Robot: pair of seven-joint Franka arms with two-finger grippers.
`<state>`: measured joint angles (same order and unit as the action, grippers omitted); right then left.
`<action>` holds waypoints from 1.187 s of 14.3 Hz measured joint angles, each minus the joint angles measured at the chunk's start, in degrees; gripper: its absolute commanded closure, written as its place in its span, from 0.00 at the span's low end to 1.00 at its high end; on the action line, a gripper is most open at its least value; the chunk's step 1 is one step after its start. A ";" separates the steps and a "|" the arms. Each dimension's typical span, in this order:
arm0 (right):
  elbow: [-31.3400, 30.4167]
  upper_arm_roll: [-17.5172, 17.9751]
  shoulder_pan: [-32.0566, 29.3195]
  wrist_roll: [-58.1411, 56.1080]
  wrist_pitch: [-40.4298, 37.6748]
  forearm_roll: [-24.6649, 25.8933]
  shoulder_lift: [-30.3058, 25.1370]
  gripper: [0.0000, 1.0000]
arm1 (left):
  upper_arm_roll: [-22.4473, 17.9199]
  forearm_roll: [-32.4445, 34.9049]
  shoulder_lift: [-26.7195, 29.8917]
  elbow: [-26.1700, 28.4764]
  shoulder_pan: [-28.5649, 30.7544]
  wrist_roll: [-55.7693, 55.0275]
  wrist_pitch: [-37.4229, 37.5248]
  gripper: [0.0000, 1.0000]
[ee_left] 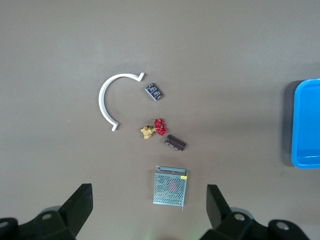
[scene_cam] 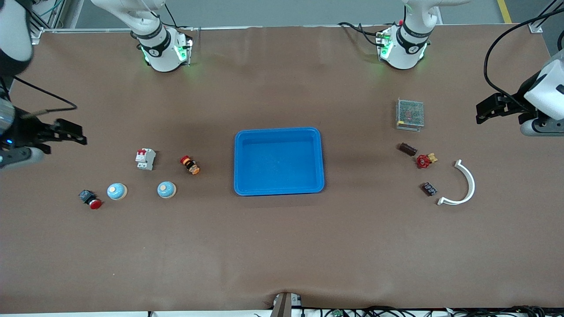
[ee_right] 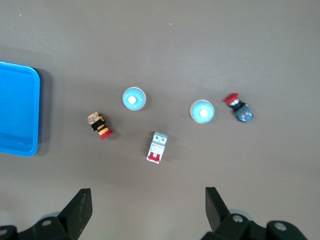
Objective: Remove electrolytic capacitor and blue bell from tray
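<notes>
The capacitor (scene_cam: 408, 149) (ee_left: 175, 143), a dark brown cylinder, lies on the table at the left arm's end. It is between a metal mesh box (scene_cam: 410, 114) (ee_left: 170, 186) and a red valve (scene_cam: 425, 160). Two light blue bells (scene_cam: 117, 191) (scene_cam: 167, 189) sit at the right arm's end, and both bells (ee_right: 134, 98) (ee_right: 202, 111) show in the right wrist view. My left gripper (scene_cam: 484, 111) (ee_left: 148, 199) hangs open over bare table by the mesh box. My right gripper (scene_cam: 72, 132) (ee_right: 148, 201) hangs open over bare table near the breaker. Neither holds anything.
A blue tray (scene_cam: 278, 163) (ee_left: 306, 125) (ee_right: 17, 115) stands mid-table. Near the bells are a white circuit breaker (scene_cam: 145, 159), a red-and-yellow button (scene_cam: 190, 164) and a red push button (scene_cam: 90, 199). A small black part (scene_cam: 429, 189) and a white curved piece (scene_cam: 462, 185) lie near the capacitor.
</notes>
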<state>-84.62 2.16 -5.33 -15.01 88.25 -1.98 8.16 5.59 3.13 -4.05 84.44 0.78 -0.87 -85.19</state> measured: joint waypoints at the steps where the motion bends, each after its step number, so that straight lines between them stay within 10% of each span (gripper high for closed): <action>1: -0.04 -0.02 -0.76 0.00 -0.62 0.00 -0.85 0.00 | -0.02 0.00 0.00 0.00 0.03 0.22 0.00 0.00; 17: -11.40 0.13 -2.52 1.02 1.57 0.00 -9.83 0.00 | -0.16 -2.54 3.41 0.42 0.84 -3.74 0.06 0.00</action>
<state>-96.02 2.28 -7.85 -13.99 89.82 -1.98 -1.67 5.43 0.58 -0.65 84.86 1.62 -4.61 -85.13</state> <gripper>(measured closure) 0.000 0.000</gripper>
